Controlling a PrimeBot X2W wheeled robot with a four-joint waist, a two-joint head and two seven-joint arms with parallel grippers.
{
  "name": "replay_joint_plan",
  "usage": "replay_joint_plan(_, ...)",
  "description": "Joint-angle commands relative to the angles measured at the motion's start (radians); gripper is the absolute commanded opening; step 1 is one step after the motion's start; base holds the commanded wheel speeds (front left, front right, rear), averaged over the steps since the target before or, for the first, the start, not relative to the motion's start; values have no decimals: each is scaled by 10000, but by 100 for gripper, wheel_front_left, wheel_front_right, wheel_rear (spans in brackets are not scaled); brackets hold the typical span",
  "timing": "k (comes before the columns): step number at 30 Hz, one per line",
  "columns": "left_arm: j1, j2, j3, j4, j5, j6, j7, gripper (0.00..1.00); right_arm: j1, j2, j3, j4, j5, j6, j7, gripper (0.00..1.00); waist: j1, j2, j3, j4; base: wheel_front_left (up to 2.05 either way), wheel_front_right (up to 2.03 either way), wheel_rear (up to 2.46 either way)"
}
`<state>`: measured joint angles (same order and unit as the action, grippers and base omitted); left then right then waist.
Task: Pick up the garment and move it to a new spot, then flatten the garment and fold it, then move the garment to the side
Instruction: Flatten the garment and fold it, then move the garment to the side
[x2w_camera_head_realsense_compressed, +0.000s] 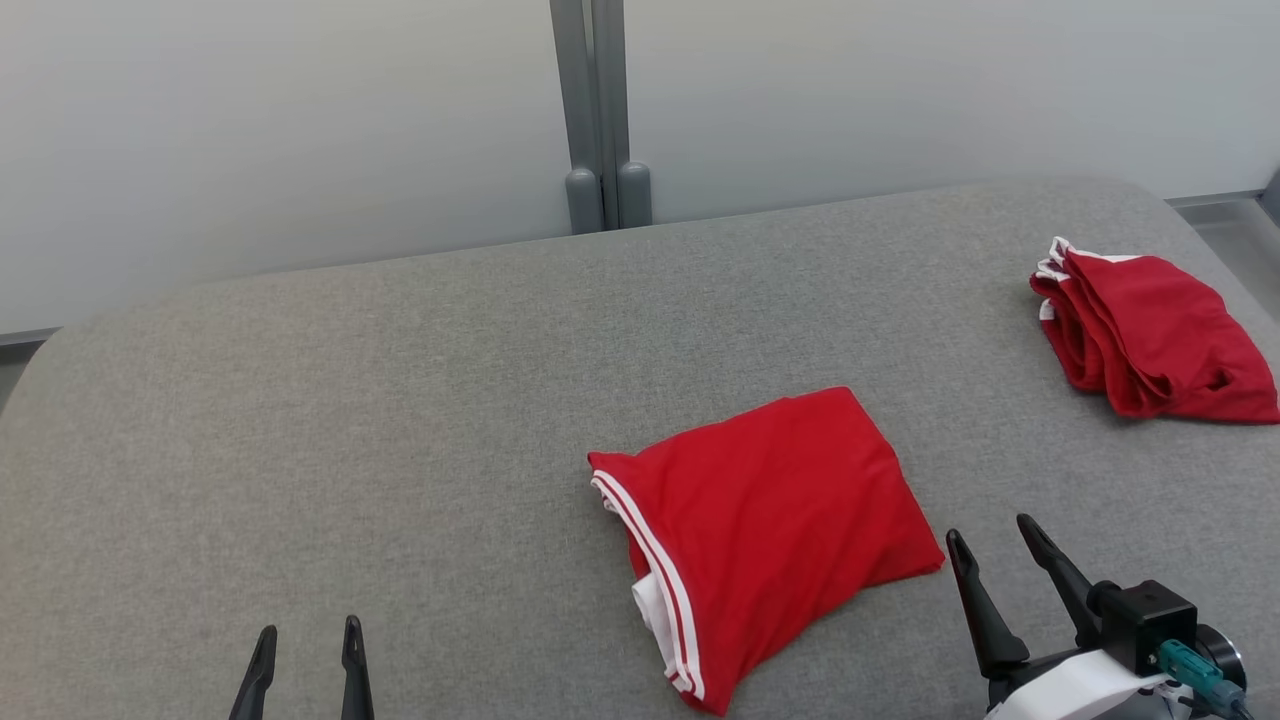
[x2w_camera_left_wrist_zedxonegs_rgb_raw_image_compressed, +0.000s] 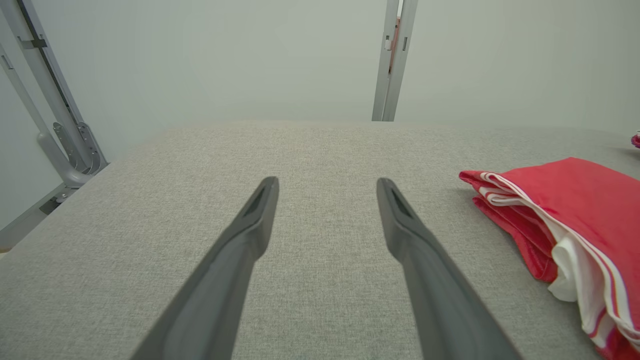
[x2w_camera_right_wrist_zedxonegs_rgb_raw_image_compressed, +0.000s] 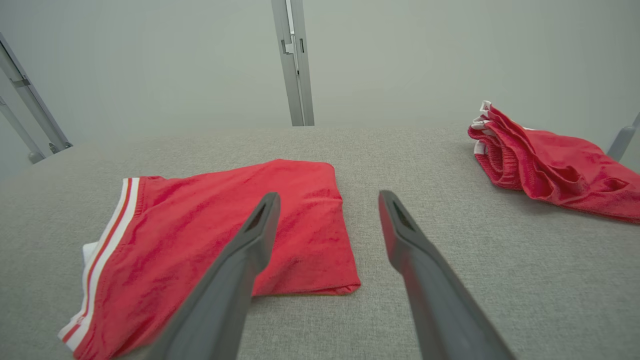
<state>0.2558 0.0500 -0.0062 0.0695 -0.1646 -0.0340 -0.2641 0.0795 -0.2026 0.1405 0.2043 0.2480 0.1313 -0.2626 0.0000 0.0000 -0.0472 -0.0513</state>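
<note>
A folded red garment with a white-and-red striped band (x2w_camera_head_realsense_compressed: 765, 530) lies flat on the grey fabric-covered table (x2w_camera_head_realsense_compressed: 400, 400), right of centre and near the robot's edge. It is folded into a rough rectangle, close to square, and sits skewed, with one corner pointing at the robot. Its slightly longer axis runs along the striped band, from far to near, leaning to the robot's right as it comes closer. The banded edge faces the robot's left. The plain folded edges face right and away.

The right gripper (x2w_camera_head_realsense_compressed: 990, 528) is just beside the garment's right corner, its two dark fingers spread apart and holding nothing. The left gripper (x2w_camera_head_realsense_compressed: 310, 628) is at the lower left over bare table, well apart from the garment, its fingers also spread and empty.

The head view gives the whole outline and the skew. The left wrist view looks side-on at the banded edge and shows the stacked layers there, with a white inner layer poking out below the stripes. The right wrist view shows the plain folded corner lying flat on the table, partly behind one finger. A second, crumpled red garment with white trim (x2w_camera_head_realsense_compressed: 1150, 340) lies at the far right of the table. A grey metal post (x2w_camera_head_realsense_compressed: 600, 110) stands behind the table.
</note>
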Motion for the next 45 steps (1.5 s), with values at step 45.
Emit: replay_joint_plan(45, -1302, 15, -696, 191, -112, -87, 4, 100, -5368, -874, 935, 4420, 2736, -13, 6580, 100, 0, 0, 1816, 1571, 0, 0, 0)
